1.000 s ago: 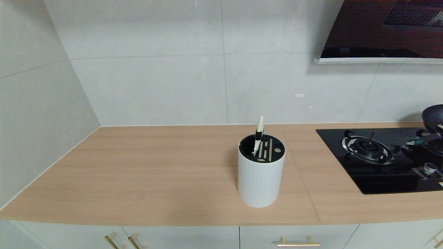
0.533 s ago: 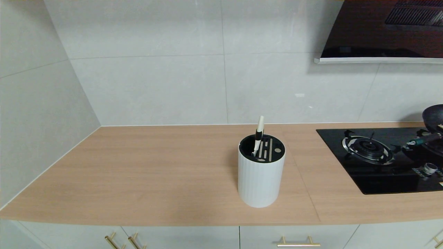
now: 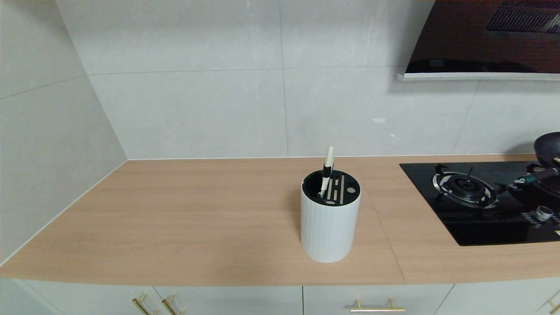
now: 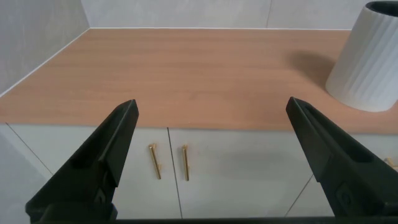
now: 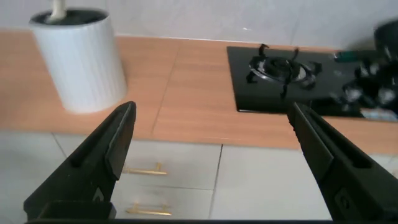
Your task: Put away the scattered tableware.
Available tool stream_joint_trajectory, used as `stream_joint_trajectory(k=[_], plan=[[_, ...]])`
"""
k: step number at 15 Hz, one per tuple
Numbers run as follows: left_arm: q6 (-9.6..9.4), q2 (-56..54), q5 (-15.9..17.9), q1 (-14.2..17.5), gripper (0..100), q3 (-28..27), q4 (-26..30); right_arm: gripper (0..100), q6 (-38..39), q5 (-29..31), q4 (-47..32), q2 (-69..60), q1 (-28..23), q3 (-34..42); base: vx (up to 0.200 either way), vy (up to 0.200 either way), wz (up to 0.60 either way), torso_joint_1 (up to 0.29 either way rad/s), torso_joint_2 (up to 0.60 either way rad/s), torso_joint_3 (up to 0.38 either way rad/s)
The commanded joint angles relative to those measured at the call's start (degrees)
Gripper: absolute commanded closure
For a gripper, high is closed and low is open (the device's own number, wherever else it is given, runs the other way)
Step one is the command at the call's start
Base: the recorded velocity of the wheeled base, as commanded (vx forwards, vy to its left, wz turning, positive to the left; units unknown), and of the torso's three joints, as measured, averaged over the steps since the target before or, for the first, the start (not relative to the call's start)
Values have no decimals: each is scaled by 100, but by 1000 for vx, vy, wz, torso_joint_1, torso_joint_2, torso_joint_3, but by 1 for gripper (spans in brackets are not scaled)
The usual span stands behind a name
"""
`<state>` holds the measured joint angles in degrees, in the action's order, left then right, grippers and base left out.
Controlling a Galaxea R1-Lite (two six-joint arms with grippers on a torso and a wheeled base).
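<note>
**Nothing stirring at the counter, both arms held low**

Nothing on the counter has moved in the last second: holder, utensil and hob sit exactly where they were, but both arms have moved lower.

Closest to me, the left gripper [image 4: 211, 102] hangs in front of the cupboard doors [image 4: 236, 171], below the counter's edge, its two dark fingers spread wide apart with nothing between them. The right gripper [image 5: 211, 106] is held the same way further along, fingers just as wide and equally bare. Slim gold handles [image 3: 377, 309] run along the doors under the worktop.

Above them the wooden counter [image 3: 197, 210] stretches from the corner on the left to the hob on the right. A white ribbed holder [image 3: 330, 223] stands upright on it, a little right of the middle and nearer the front edge than the wall. Its black top has several slots, and one utensil [image 3: 327, 168] with a black-and-white handle is stowed in it, leaning slightly and poking up above the rim. What kind of utensil it is I cannot tell from the handle alone.

Further right, well apart from the holder, a black gas hob [image 3: 472, 201] is set into the counter, with a dark pan [image 3: 547, 148] at its far right edge. Behind everything rises the pale tiled wall [image 3: 197, 109], and a dark hood [image 3: 481, 39] hangs above the hob.
</note>
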<state>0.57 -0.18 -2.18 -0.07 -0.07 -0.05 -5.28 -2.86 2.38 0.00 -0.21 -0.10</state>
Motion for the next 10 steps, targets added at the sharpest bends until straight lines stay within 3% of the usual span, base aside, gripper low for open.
stream_joint_trajectory(k=[1, 3, 10], plan=[[4, 18, -2, -1, 0, -1, 5, 0, 27, 67, 8, 18, -6, 1, 0, 0, 0, 0, 0, 0], [4, 18, -2, -1, 0, 7, -4, 0, 756, 840, -273, 9, -6, 1, 0, 0, 0, 0, 0, 0], [4, 18, -2, -1, 0, -1, -4, 0, 633, 717, -238, 9, -6, 1, 0, 0, 0, 0, 0, 0]])
